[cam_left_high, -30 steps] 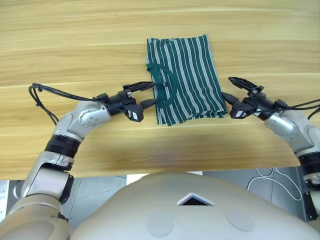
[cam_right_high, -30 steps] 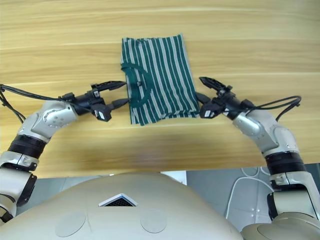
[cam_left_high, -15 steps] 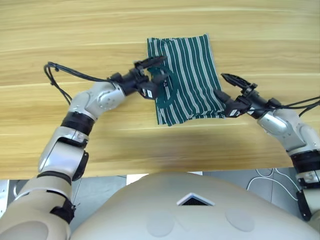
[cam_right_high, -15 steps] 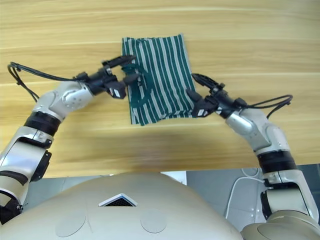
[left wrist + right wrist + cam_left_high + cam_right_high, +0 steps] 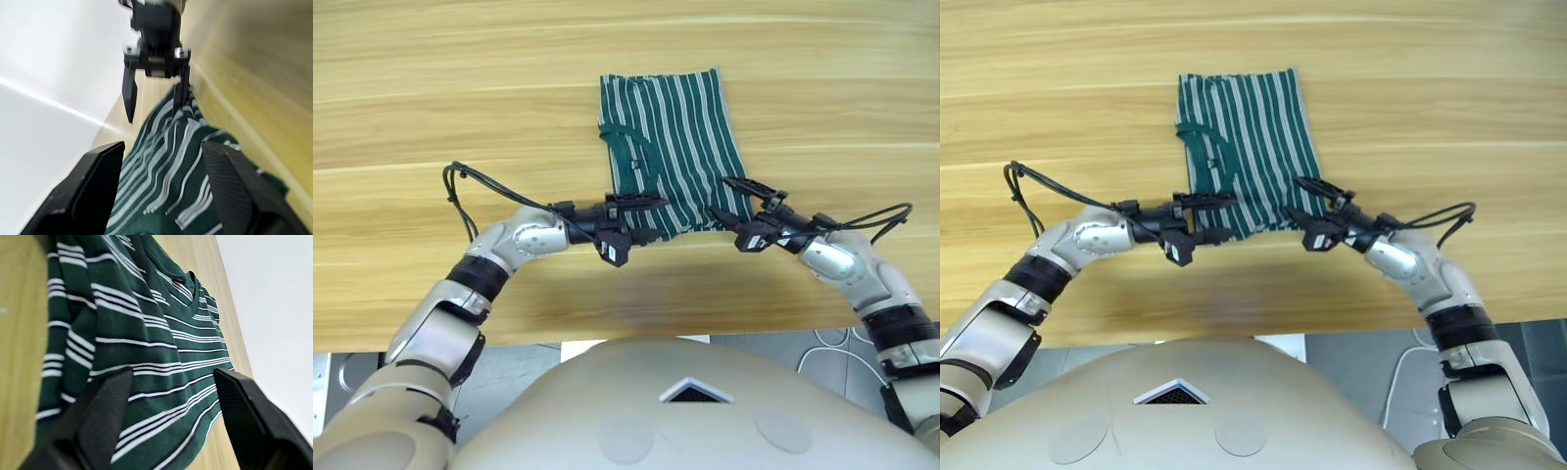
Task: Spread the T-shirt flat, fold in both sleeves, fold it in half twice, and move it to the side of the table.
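Item: striped T-shirt (image 5: 671, 147), folded narrow, on wooden surface (image 5: 460, 117). My left fingers (image 5: 93, 186) and right fingers (image 5: 249, 416): spread wide, straddling near corners, nothing pinched. Step: probably half-fold. Next: pinch both corners, carry to far edge.

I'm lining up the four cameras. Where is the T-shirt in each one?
Left eye view: T-shirt lies on the table, above centre.
Right eye view: T-shirt sits left of centre, upper half.
Left wrist view: T-shirt runs ahead of the left gripper.
Right wrist view: T-shirt spreads ahead, neckline far off.
Shared landmark: the open right gripper at its near edge.
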